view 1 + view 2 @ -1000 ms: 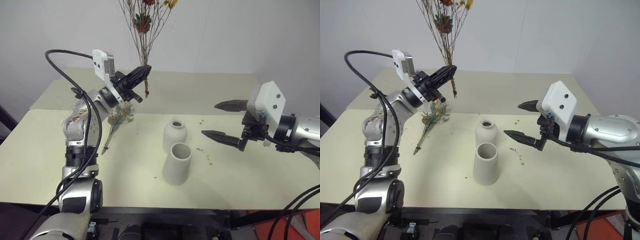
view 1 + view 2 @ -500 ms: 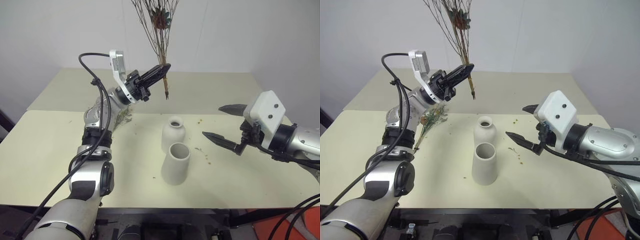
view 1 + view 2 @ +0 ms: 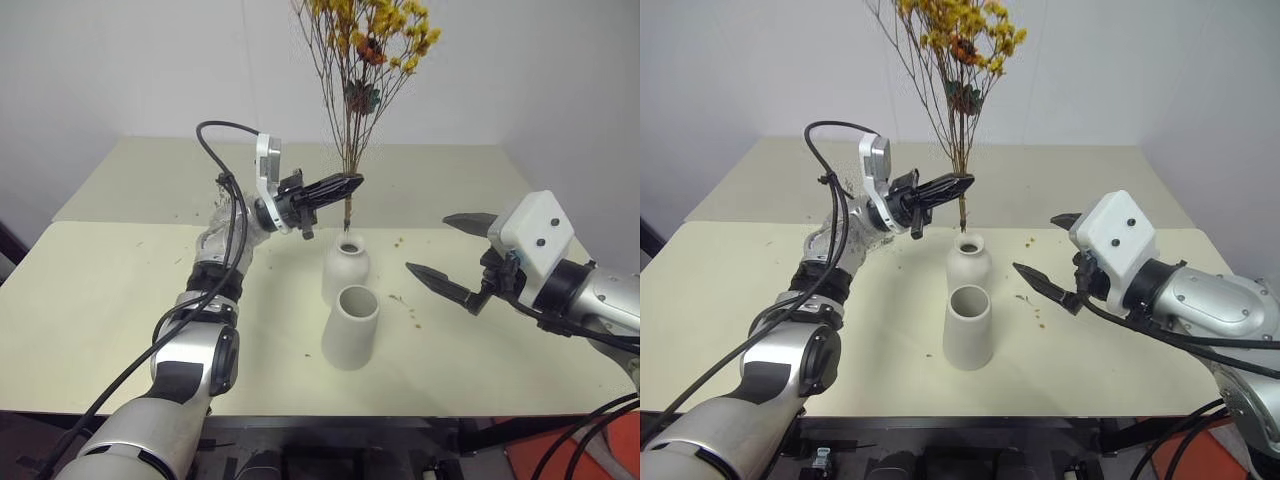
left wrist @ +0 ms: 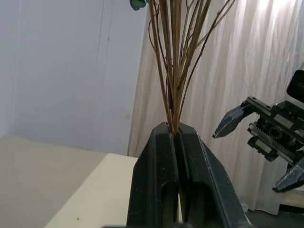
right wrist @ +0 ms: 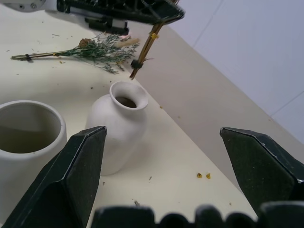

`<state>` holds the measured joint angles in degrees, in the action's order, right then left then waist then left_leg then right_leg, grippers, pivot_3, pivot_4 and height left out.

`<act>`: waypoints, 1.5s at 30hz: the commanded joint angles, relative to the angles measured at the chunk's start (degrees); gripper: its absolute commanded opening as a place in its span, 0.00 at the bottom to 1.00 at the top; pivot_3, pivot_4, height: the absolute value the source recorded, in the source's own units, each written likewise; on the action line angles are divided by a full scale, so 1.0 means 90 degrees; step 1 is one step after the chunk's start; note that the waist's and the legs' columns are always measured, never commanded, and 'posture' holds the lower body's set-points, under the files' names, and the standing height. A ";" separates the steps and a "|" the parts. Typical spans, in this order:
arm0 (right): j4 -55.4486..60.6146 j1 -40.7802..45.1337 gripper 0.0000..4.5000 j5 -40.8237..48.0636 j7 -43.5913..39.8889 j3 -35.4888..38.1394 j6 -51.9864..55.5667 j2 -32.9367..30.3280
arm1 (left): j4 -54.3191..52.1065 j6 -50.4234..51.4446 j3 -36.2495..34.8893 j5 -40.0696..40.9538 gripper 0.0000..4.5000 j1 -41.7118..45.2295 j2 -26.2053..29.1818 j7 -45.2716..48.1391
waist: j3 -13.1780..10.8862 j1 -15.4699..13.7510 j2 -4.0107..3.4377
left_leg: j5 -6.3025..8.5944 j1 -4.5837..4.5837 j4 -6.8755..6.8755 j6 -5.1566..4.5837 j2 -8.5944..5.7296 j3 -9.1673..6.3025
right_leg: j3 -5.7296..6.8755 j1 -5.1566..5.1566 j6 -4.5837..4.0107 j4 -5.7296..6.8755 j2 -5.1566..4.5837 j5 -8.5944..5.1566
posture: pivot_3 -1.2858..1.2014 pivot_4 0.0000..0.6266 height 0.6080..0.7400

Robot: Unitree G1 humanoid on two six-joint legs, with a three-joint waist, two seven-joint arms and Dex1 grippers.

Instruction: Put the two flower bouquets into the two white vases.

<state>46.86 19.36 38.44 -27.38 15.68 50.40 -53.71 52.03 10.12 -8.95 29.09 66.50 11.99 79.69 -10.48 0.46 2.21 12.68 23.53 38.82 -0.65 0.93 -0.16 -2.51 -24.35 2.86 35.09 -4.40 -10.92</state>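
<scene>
1. Head views: the left gripper (image 3: 345, 186) is clamped on the stems of the yellow-orange bouquet (image 3: 368, 40), held upright with the stem ends just above the mouth of the short rounded vase (image 3: 345, 271). The taller vase (image 3: 351, 327) stands just in front of it on the table (image 3: 100, 310). The right gripper (image 3: 452, 255) hangs spread apart, holding nothing.
2. Left wrist view: its fingers (image 4: 156, 180) are pressed together on the thin stems.
3. Right wrist view: the grey-green bouquet (image 5: 90, 50) lies flat on the table beyond the short vase.
4. No readable writing or labels show.
</scene>
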 commanded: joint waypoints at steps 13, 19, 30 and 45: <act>0.0172 -0.0117 1.00 0.0152 0.0018 0.0426 -0.0004 -0.0019 | 0.0256 -0.0604 -0.0006 -0.0354 0.00 0.0146 -0.0234 0.0215 | 0.0000 0.0010 0.0000 | 0.0000 0.0001 -0.0001 0.0000 0.0000 -0.0001 | 0.0001 0.0000 0.0003 -0.0001 0.0000 -0.0002 | 0.52 0.24 1.00; 0.0127 -0.0098 1.00 0.0337 -0.0025 0.0434 0.0129 -0.0093 | 0.0261 -0.0766 -0.0041 -0.0395 0.00 0.0095 -0.0281 0.0225 | 0.0000 0.0013 0.0000 | 0.0000 0.0001 -0.0001 0.0000 0.0000 -0.0001 | 0.0001 0.0000 0.0004 0.0000 0.0000 -0.0002 | 0.52 0.24 1.00; 0.0049 -0.0041 1.00 0.0435 -0.0001 0.0371 0.0156 -0.0126 | 0.0256 -0.0878 -0.0060 -0.0488 0.48 -0.0042 -0.0242 0.0286 | 0.0000 0.0013 0.0000 | 0.0000 0.0001 0.0000 0.0000 0.0000 -0.0002 | 0.0001 0.0000 0.0006 0.0000 0.0000 -0.0003 | 0.52 0.24 1.00; -0.0188 0.0070 1.00 0.0317 -0.0134 0.0174 0.0008 -0.0090 | -0.0368 -0.1629 0.0463 -0.1066 0.99 -0.0580 0.0487 0.0821 | 0.0000 -0.0003 0.0000 | 0.0000 0.0002 -0.0001 0.0000 0.0002 -0.0002 | 0.0001 0.0000 -0.0002 -0.0001 0.0000 0.0002 | 0.52 0.24 1.00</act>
<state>44.87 19.01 41.76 -28.33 16.44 51.79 -54.02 51.03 -2.53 -4.57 19.31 60.64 16.39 87.27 -10.48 0.43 2.20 12.68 23.57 38.82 -0.65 0.95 -0.18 -2.50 -24.35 2.84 35.07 -4.41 -10.90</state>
